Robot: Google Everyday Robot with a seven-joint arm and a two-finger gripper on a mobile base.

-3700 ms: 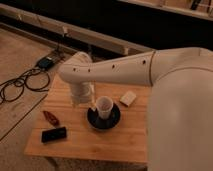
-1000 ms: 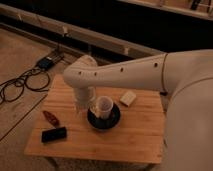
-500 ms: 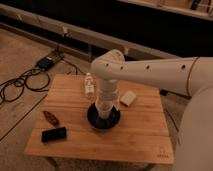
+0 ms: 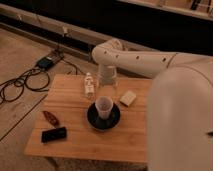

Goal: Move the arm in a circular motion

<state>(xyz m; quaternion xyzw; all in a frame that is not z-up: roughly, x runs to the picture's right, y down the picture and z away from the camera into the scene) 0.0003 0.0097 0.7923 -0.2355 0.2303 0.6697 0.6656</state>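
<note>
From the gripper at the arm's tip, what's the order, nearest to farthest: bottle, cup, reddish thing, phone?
The gripper hangs over the table's far side.
1. Bottle, beside it on the picture's left, and cup, just in front of it: too close to call.
2. Reddish thing, near the left edge.
3. Phone, front left corner.

We see the arm point(image 4: 145, 62) swung off the left half of the worktop point(image 4: 75, 135). Its bend, which hung low over that side 3.7 s ago, now sits further right and back, past the far edge. The hand point(image 4: 107, 82) now hangs just behind the cup point(image 4: 104, 106), between the bottle point(image 4: 89, 85) and the pale block point(image 4: 128, 98). The bottle, covered earlier, stands in full view.
</note>
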